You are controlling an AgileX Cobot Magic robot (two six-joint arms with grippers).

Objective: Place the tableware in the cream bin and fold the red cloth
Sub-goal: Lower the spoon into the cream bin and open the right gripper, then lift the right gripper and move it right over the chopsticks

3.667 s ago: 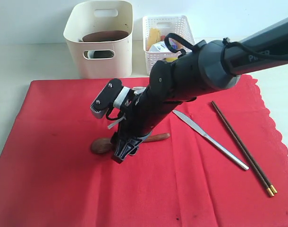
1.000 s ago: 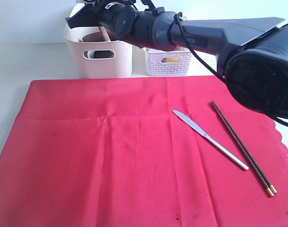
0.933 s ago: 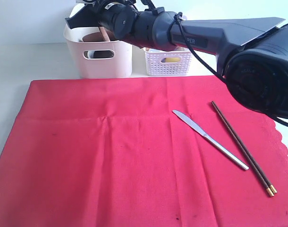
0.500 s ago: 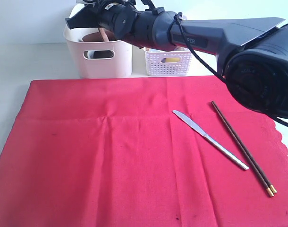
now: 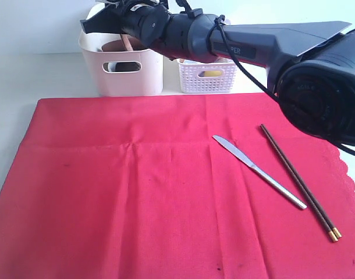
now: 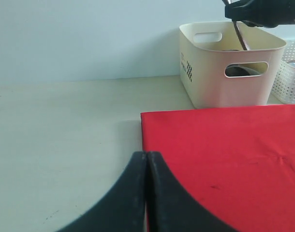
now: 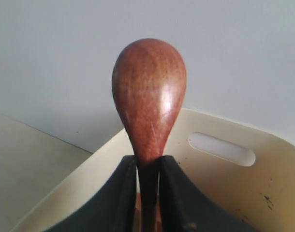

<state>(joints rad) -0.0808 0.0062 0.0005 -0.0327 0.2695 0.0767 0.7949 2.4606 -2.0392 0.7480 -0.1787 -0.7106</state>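
Right gripper [image 7: 148, 168] – you see its two dark fingers pinching the neck of the brown wooden spoon [image 7: 148, 96], one finger on each side, with the spoon's oval bowl standing out beyond the fingertips. In the exterior view this gripper sits over the open top of the cream bin [image 5: 131, 81], and the spoon's handle slants down into the bin's opening. Whether the handle touches anything inside cannot be told.

Left gripper [image 6: 146, 157] – its jaws are pressed together with nothing between them. It hangs over the pale table [image 6: 65, 125], at the near left edge of the red cloth [image 5: 137, 192].

The red cloth lies spread flat and unfolded in front of the bin, with shallow creases across its middle and its scalloped edge on the right of the exterior view.

On the cloth's right half you find the steel table knife [image 5: 259, 172] and, just beside it, the dark chopsticks with gold tips [image 5: 297, 177]. Both lie slantwise, close but apart.

A white lattice basket [image 5: 206, 78] stands just beside the cream bin, on its right.
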